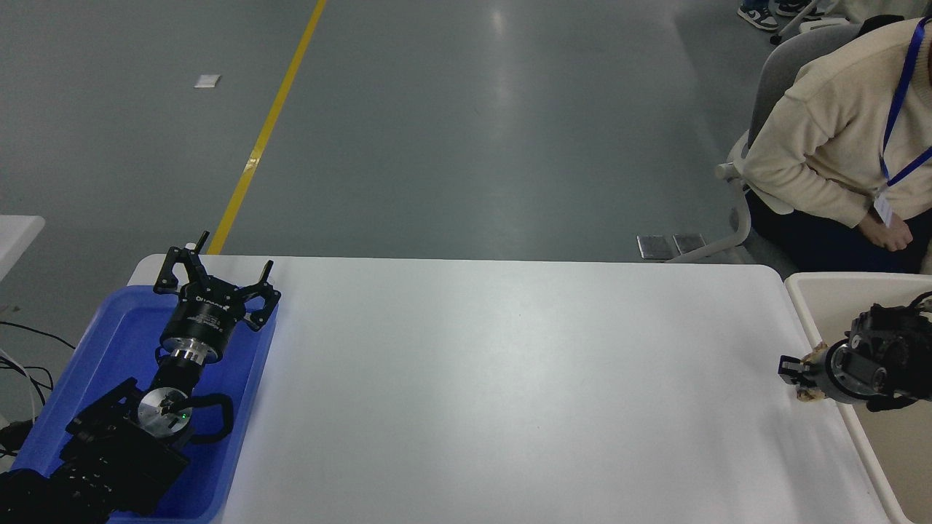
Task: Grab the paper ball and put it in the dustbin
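**Paper ball in the claw, right at the bin's edge**

Only the head view here, so one angle to go on.

The right gripper point(797, 367) comes in from the right edge, pointing left across the table's point(510, 378) right end. It's clamped on the paper ball point(810, 394): you can see tan crumpled bits poking out just above and just below the fingers, and the rest is hidden behind the black gripper body. The ball looks still down on the white surface, with a faint shadow under it.

Directly behind the gripper, toward its wrist, is the dustbin point(808, 291), cream coloured with a thick rounded rim. The gripper's body sits over the bin's left rim, while the fingertips and the ball are just outside it, over the table edge. So the ball is not inside the bin.

Far off to the gripper's front, across the whole tabletop, the left gripper point(216, 280) is parked over a blue tray point(109, 349), fingers spread wide, gripping nothing.

Beyond the bin, a person in a cream sweater point(823, 138) sits on a chair, leaning forward.
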